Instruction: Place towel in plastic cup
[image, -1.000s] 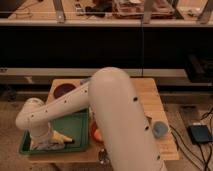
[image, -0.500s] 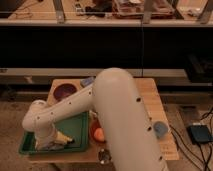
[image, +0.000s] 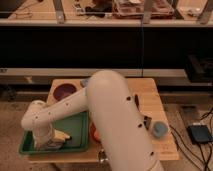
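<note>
A pale crumpled towel (image: 59, 137) lies in the green tray (image: 75, 131) at the table's front left. My gripper (image: 50, 142) is down in the tray, right at the towel, mostly hidden under my white wrist and forearm (image: 55, 112). A blue plastic cup (image: 159, 129) stands upright near the table's front right edge, far from the gripper. My big white arm link (image: 117, 120) crosses the middle of the table and hides much of it.
A dark red bowl (image: 65, 91) sits at the back left of the wooden table (image: 150, 95). An orange object (image: 92, 131) lies just right of the tray. A small dark object (image: 146, 121) sits beside the cup. A black counter stands behind.
My wrist has sunk lower into the green tray, down onto the towel. The cup and the bowl have not moved.
</note>
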